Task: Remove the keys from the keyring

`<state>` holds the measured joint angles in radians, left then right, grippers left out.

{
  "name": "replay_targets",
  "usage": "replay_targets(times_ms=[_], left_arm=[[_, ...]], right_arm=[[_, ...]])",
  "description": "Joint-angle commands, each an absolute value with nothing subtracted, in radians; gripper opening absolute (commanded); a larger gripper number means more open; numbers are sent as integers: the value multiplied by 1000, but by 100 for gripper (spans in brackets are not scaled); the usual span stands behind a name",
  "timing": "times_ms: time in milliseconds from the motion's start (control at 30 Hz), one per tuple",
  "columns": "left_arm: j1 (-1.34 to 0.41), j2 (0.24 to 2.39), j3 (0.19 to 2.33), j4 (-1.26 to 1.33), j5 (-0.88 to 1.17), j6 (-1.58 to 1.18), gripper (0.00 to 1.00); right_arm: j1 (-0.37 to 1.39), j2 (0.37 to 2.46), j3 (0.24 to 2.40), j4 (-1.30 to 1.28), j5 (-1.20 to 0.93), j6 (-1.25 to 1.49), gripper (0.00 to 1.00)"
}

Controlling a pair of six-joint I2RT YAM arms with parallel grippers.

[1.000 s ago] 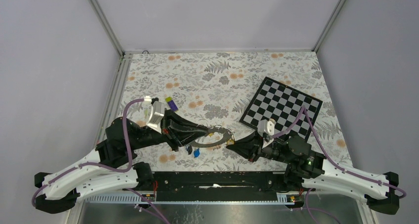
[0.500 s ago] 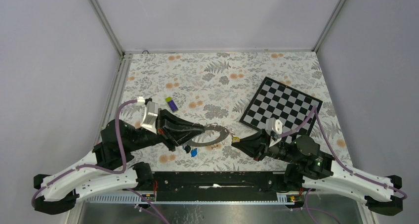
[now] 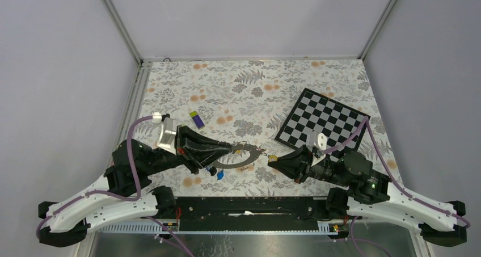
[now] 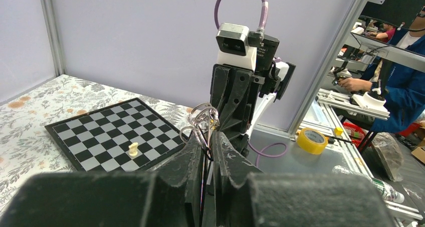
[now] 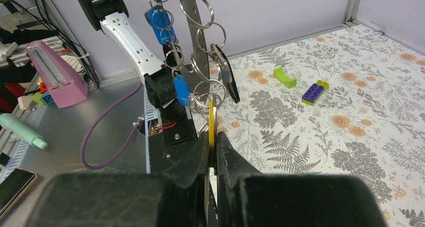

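Over the flowered counter (image 3: 317,81) the two arms meet nose to nose. The left gripper (image 3: 231,150) is pinched narrow on the rim of the keyring (image 3: 254,158), and the ring stretches rightward from its fingers. The right gripper (image 3: 271,160) sits just past the ring's far edge, nearer the keys. It is clamped on a yellow key (image 5: 211,119) that hangs from small loops, so the freeing pull, I'd say, runs rightward along the line between the grippers. Blue keys (image 3: 220,175) dangle beneath.
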<state>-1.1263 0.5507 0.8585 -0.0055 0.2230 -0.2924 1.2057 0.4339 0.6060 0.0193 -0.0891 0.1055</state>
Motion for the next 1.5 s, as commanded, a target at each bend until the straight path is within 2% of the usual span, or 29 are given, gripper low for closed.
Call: replay_targets(times_ms=[0, 167, 400, 933, 1100, 1333, 1467], left_arm=[[-1127, 524, 864, 88, 193, -295, 12], [-1127, 519, 859, 79, 179, -295, 9], [-1127, 508, 854, 77, 177, -301, 10], [-1127, 515, 827, 84, 190, -320, 16], [-1127, 530, 821, 103, 215, -333, 16], [-1127, 525, 824, 106, 229, -326, 1], [-1127, 503, 828, 95, 220, -320, 0]], right_arm=[[1207, 448, 673, 6, -87, 94, 0], [1206, 474, 728, -70, -66, 99, 0], [1206, 524, 823, -138, -95, 72, 0], [1207, 788, 1294, -703, -193, 31, 0], [1206, 831, 1373, -798, -202, -22, 0], [1206, 833, 1411, -843, -108, -68, 0], [1206, 812, 1384, -848, 5, -84, 0]])
